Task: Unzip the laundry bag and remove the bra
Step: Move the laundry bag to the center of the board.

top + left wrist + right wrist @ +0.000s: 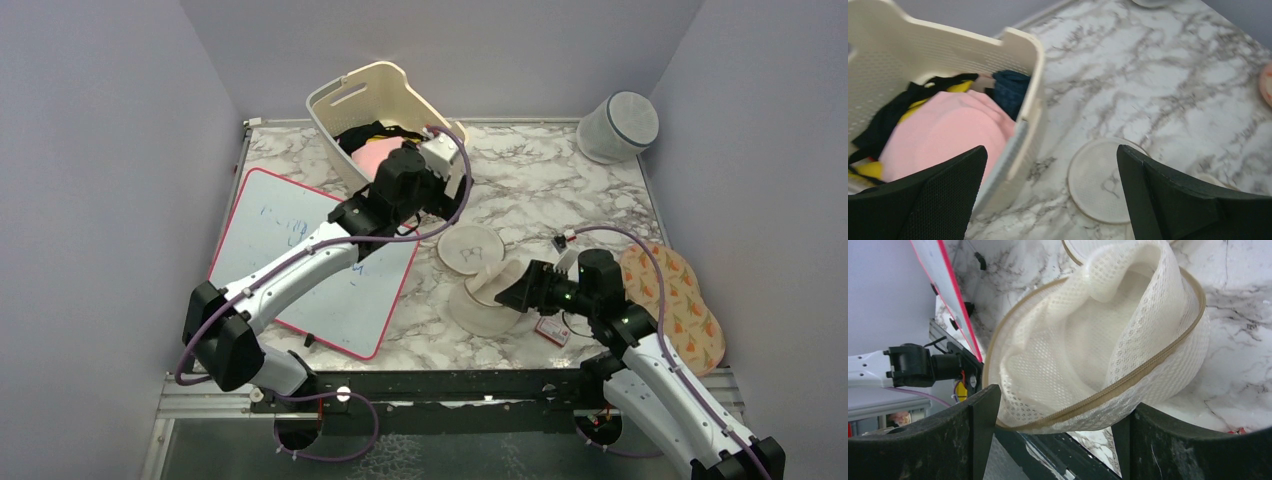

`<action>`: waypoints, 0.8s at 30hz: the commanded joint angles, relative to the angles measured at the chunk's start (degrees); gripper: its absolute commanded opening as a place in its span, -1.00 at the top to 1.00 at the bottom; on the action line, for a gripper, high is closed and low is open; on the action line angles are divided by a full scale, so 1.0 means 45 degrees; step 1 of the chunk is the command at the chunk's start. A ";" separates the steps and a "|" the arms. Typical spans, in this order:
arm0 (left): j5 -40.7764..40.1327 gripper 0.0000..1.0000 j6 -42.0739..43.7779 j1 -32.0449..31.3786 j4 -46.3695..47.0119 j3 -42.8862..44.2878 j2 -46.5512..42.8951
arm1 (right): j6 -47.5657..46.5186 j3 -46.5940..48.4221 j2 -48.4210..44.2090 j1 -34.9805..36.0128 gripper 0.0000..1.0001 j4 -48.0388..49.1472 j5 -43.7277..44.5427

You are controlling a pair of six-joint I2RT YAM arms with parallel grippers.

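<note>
my left gripper (1052, 150) hangs wide open and empty by the rim of the basket (1037, 75), well away from the work. the laundry bag (1108, 340) lies centre-front on the table, unzipped, its mouth gaping toward my right gripper (1058, 401), which is much the nearer. that one's jaws are spread wide, with the zip edge (1148, 372) just ahead between them and nothing pinched. the right arm reaches low and leftward.

Left arm (290, 275) and right arm (665, 385): white shells, black joints, lilac cables (466, 170). Fingers (933, 200) black, matt. Green lamp (568, 296) just behind right pincer (1055, 415), apparently.
</note>
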 commanded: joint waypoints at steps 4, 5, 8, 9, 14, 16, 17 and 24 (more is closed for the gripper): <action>0.1181 -0.96 0.1324 -0.2450 -0.0752 -0.1229 0.0949 | 0.0123 0.1325 -0.0058 0.0013 -0.54 -0.1095 0.0815; 0.0390 -0.96 0.1627 -0.2974 -0.0905 -0.1203 0.1112 | 0.0217 0.1304 -0.0008 0.0013 -0.54 -0.1216 0.0890; -0.1025 -0.96 0.1692 -0.3887 -0.1202 -0.1025 0.1359 | 0.0592 0.0897 0.0213 0.0012 -0.47 -0.1220 0.0717; -0.1116 -0.97 0.1619 -0.3920 -0.1213 -0.1026 0.1322 | 0.0712 0.0650 0.0311 0.0013 -0.46 -0.1117 0.0446; -0.1957 -0.98 0.1675 -0.3914 -0.1023 -0.1226 0.0930 | 0.0515 0.0623 0.0280 0.0012 -0.45 -0.1993 0.1211; -0.2376 -0.98 0.1814 -0.3904 -0.0987 -0.1265 0.0892 | 0.0642 0.1007 0.0406 0.0009 -0.46 -0.2330 0.2059; -0.2605 -0.98 0.1827 -0.3903 -0.0986 -0.1266 0.0851 | 0.0777 0.1030 0.0511 -0.0004 -0.46 -0.2147 0.2336; -0.3875 -0.98 0.1938 -0.3914 -0.0458 -0.1734 0.0245 | 0.0752 0.1882 0.2494 0.0012 -0.43 -0.0875 0.4798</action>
